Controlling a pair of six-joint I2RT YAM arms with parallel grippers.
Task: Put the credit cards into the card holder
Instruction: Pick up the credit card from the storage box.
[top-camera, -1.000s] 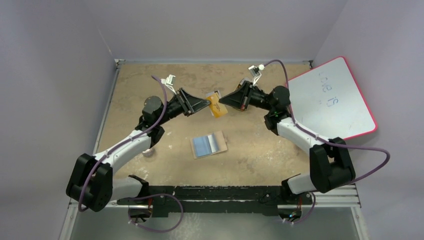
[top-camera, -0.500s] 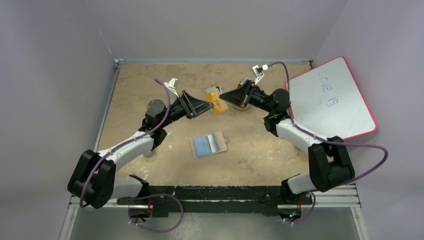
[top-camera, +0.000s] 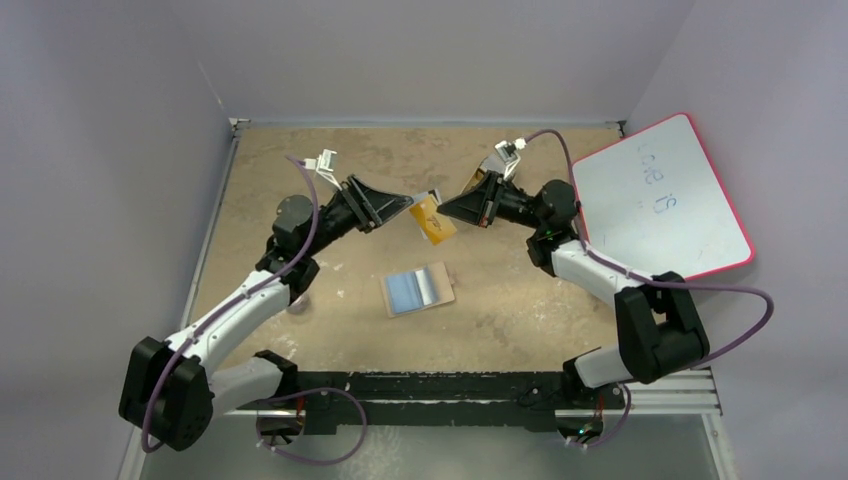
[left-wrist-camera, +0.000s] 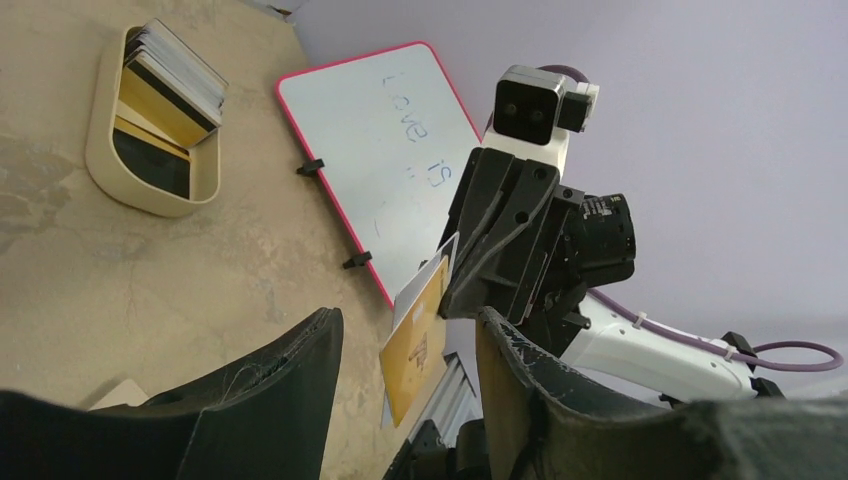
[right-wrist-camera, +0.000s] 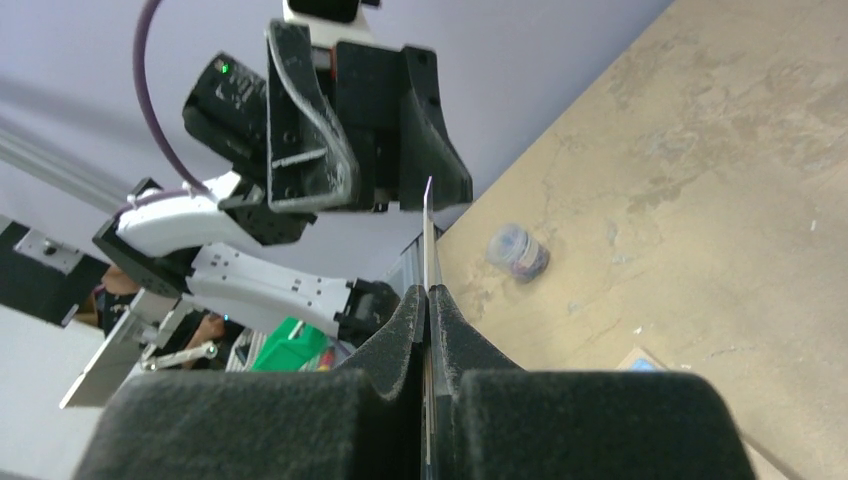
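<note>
Pinching card (top-camera: 433, 219) in R gripper (top-camera: 446, 207), mid-air

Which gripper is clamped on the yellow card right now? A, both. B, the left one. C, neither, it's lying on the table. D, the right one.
D: the right gripper is shut on the edge of the yellow card, while the left gripper is open.

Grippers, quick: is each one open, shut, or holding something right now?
Left gripper: open, holding nothing.
Right gripper: shut on the orange card.
</note>
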